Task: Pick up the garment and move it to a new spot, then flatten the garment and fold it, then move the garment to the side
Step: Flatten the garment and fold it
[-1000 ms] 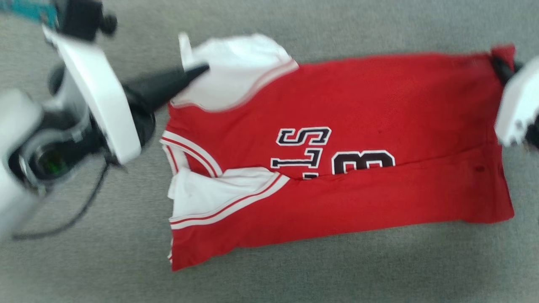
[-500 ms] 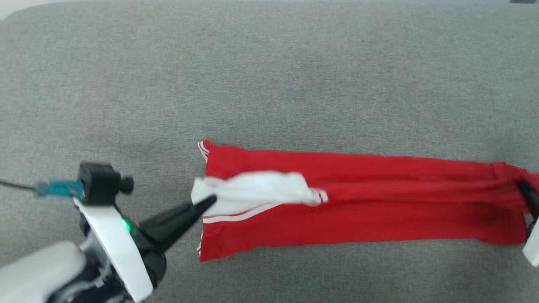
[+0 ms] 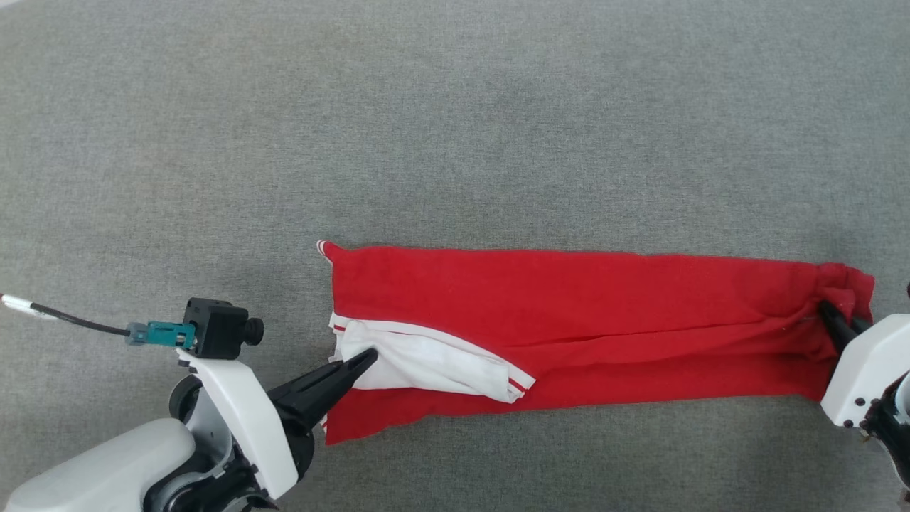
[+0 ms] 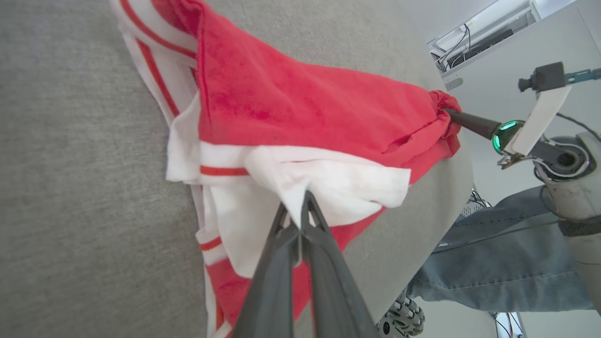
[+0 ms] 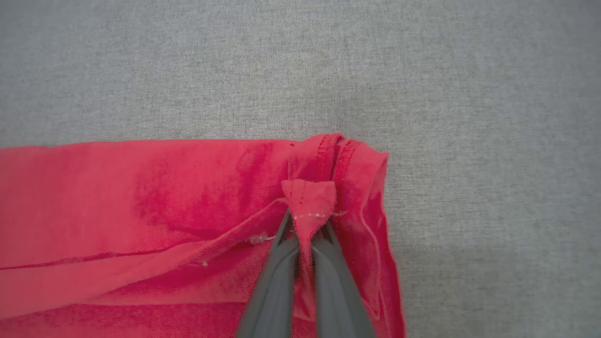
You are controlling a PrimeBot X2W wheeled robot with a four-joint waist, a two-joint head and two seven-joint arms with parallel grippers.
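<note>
The garment (image 3: 583,327), a red jersey with white sleeves and striped trim, lies folded into a long narrow band on the grey surface, its chest lettering hidden. My left gripper (image 3: 370,355) is shut on the white sleeve at the band's left end; in the left wrist view the sleeve (image 4: 338,183) is pinched at my left gripper (image 4: 300,209). My right gripper (image 3: 828,313) is shut on the bunched red hem at the right end. In the right wrist view a fold of the garment (image 5: 310,197) sits pinched at my right gripper (image 5: 305,225).
Grey fabric surface (image 3: 455,128) stretches all around the garment. In the left wrist view a person's leg in blue jeans (image 4: 493,263) stands past the surface's far edge, beside my right arm (image 4: 540,136).
The head camera has shifted. The far half of the garment, held by both grippers, has come over the near half, hiding the letters and turning the wide shirt into a narrow band.
</note>
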